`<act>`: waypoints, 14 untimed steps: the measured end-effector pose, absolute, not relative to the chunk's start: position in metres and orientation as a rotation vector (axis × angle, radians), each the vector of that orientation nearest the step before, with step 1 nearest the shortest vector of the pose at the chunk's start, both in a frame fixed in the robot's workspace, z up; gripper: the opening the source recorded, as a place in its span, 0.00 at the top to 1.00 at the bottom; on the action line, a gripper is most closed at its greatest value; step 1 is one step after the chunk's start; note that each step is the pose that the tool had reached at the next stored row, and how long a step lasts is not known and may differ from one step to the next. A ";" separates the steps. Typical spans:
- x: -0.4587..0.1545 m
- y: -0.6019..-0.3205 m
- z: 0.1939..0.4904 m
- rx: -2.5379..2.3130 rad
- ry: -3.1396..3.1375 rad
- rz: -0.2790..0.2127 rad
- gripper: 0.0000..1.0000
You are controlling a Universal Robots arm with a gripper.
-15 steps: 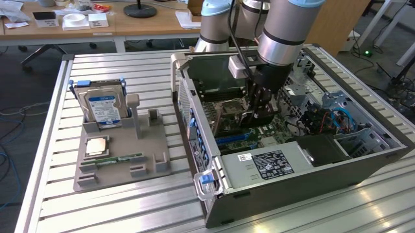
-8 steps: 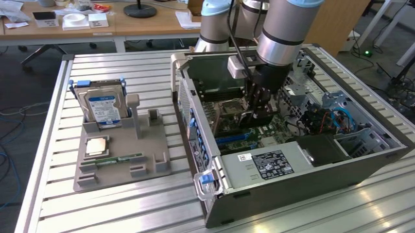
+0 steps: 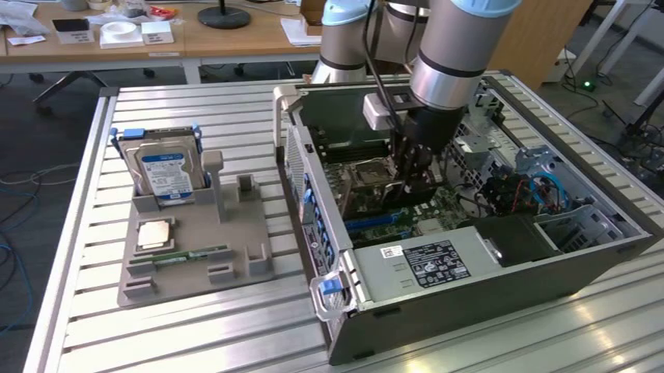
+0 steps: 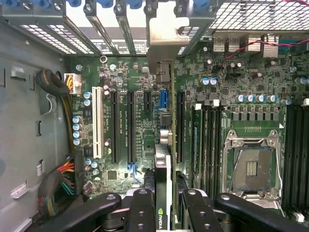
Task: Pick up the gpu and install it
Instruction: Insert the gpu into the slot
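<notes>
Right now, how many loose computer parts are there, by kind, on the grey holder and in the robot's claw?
Hard drive: 1
Processor chip: 1
Memory stick: 1
gpu in the gripper: 1
Total: 4

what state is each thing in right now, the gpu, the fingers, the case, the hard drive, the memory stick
computer case: lying on its side, open on top
gpu: held on edge, down inside the computer case
fingers: closed on the gpu
hard drive: standing upright in the grey holder
memory stick: standing on its long edge in the grey holder
</notes>
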State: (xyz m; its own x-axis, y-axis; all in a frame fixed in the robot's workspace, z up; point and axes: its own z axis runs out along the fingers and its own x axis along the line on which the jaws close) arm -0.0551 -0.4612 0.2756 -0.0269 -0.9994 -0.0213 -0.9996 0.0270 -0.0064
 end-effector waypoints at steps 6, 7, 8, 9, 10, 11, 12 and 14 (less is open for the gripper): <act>-0.058 -0.461 0.270 -2.179 2.236 0.016 0.73; -0.058 -0.461 0.270 -2.179 2.236 0.016 0.73; -0.058 -0.461 0.270 -2.179 2.236 0.016 0.73; -0.059 -0.461 0.270 -2.179 2.236 0.016 0.73; -0.060 -0.461 0.270 -2.179 2.236 0.016 0.73; -0.060 -0.461 0.270 -2.179 2.236 0.016 0.73; -0.061 -0.461 0.270 -2.179 2.236 0.016 0.73; -0.063 -0.461 0.269 -2.179 2.236 0.016 0.73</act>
